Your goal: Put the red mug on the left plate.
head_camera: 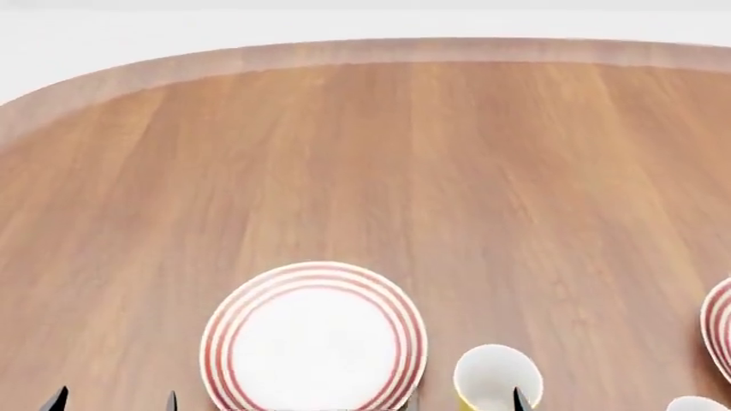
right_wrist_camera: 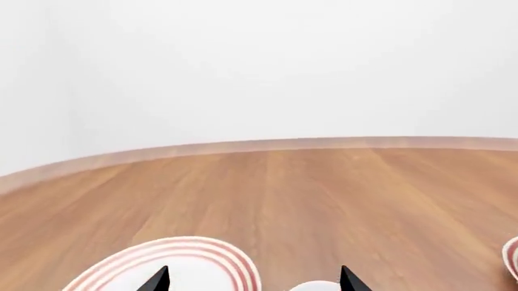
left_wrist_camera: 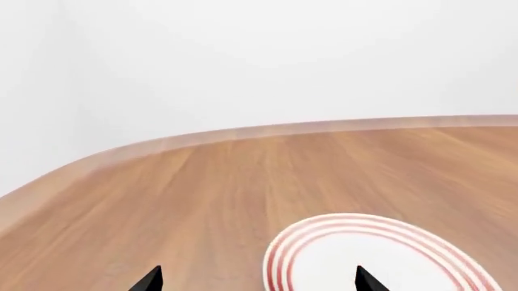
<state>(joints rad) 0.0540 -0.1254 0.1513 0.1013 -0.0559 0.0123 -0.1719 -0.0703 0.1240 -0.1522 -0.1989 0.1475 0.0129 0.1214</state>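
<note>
The red mug is out of view in all frames. The left plate point(head_camera: 314, 338), white with thin red rings, lies empty on the wooden table near the front. It also shows in the left wrist view point(left_wrist_camera: 389, 254) and the right wrist view point(right_wrist_camera: 174, 260). My left gripper point(head_camera: 115, 401) is open and empty, low at the front, left of the plate; its tips frame the plate's edge in the left wrist view point(left_wrist_camera: 259, 282). My right gripper point(head_camera: 463, 402) is open and empty between the plate and the yellow mug; it also shows in the right wrist view point(right_wrist_camera: 252, 282).
A plain yellow mug point(head_camera: 497, 377) with a white inside stands right of the left plate. The second ringed plate point(head_camera: 720, 334) is cut by the right edge. A white mug's rim point(head_camera: 697, 404) shows at the bottom right. The table's curved far edge point(head_camera: 377, 51) meets a white wall.
</note>
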